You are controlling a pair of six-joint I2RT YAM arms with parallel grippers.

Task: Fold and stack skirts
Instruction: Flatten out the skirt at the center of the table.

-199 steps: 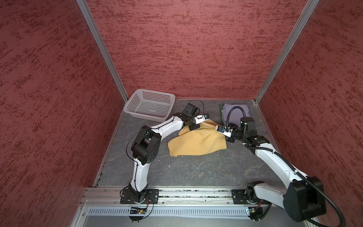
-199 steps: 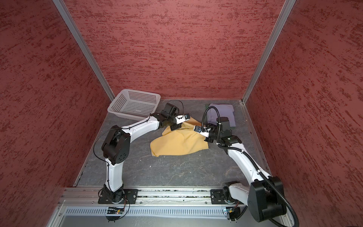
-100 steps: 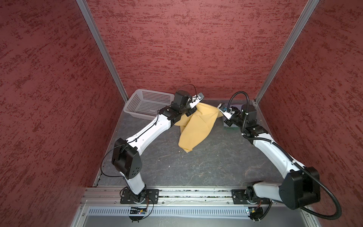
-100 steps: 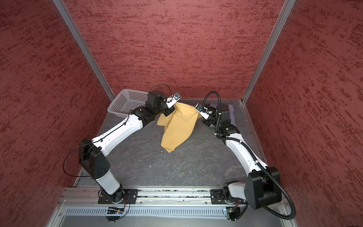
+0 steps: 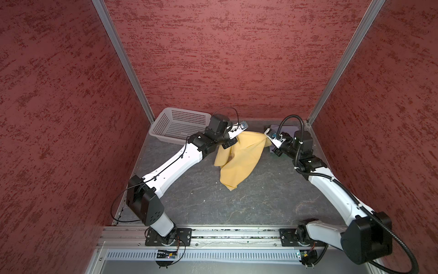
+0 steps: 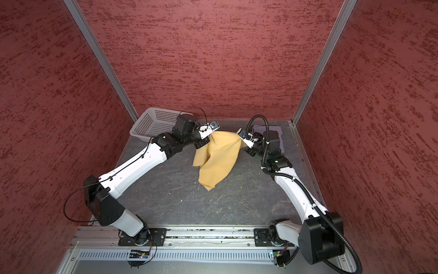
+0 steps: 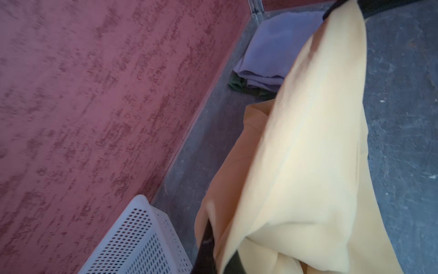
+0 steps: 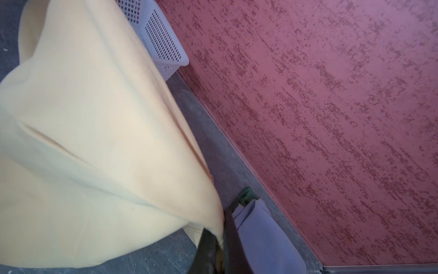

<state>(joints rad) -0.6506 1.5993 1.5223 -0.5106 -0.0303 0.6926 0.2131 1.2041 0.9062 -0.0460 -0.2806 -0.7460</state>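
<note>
Both arms are up. The yellow skirt (image 5: pixel 239 161) hangs between them, at and just below the middle of the frame in both top views. My left gripper (image 7: pixel 218 251) is pinching one top corner of it, its jaws pressed tight on the cloth. My right gripper (image 8: pixel 220 239) has the opposite top corner, clamped the same way. The top edge sags a little between the two holds. The cloth drapes down in loose folds and narrows to a point toward the bottom of the frame. I can't tell whether that tip touches the grey surface (image 5: pixel 213 201).

The lavender skirt (image 7: pixel 272 52) lies folded flat on top of the dark green skirt (image 7: pixel 239 85). Only a sliver of green shows at the stack's edge. In a top view that stack (image 6: pixel 277 135) sits right of centre, against the back wall and partly behind the right arm. The white basket (image 5: pixel 161 128) sits left of centre by the back wall, just beyond my left wrist.
</note>
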